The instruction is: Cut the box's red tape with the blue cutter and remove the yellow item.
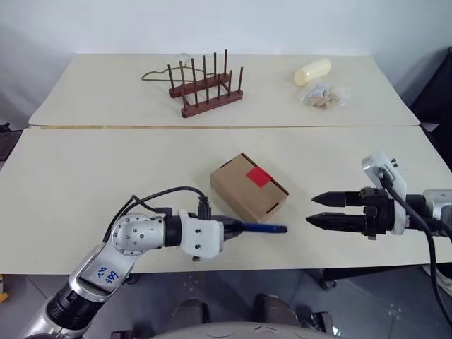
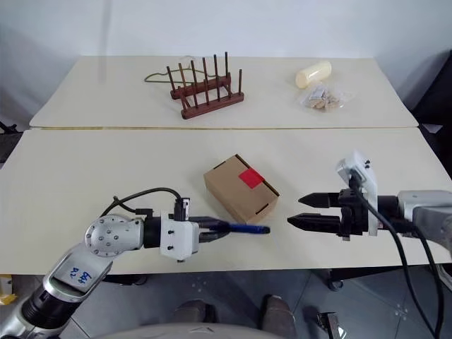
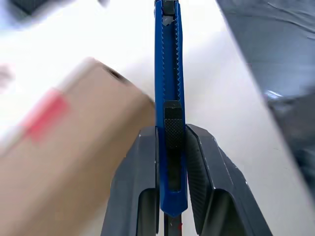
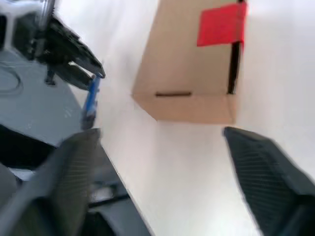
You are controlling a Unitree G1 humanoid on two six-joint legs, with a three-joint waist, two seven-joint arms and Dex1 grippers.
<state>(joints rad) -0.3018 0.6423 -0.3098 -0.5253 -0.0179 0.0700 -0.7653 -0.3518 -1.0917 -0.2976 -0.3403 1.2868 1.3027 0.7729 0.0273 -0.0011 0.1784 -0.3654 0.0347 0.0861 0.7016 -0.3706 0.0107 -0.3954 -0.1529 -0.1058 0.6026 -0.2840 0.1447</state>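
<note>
The brown box (image 1: pixel 248 187) sits closed on the near table, with the red tape (image 1: pixel 259 176) across its lid seam. My left gripper (image 1: pixel 236 227) is shut on the blue cutter (image 1: pixel 265 228), held level just in front of the box's near corner, tip pointing right. In the left wrist view the cutter (image 3: pixel 169 88) runs straight out between the fingers (image 3: pixel 138 182), with the box (image 3: pixel 64 162) beside it. My right gripper (image 1: pixel 315 210) hangs open to the right of the box, pointing left at it, nothing between its fingers (image 4: pixel 74 177). The yellow item is in view.
On the far table stand a wooden peg rack (image 1: pixel 206 88), a pale cream cylinder (image 1: pixel 312 71) and a clear bag of small pieces (image 1: pixel 323 95). A seam (image 1: pixel 212 126) divides the two tables. The near table's front edge lies just under both grippers.
</note>
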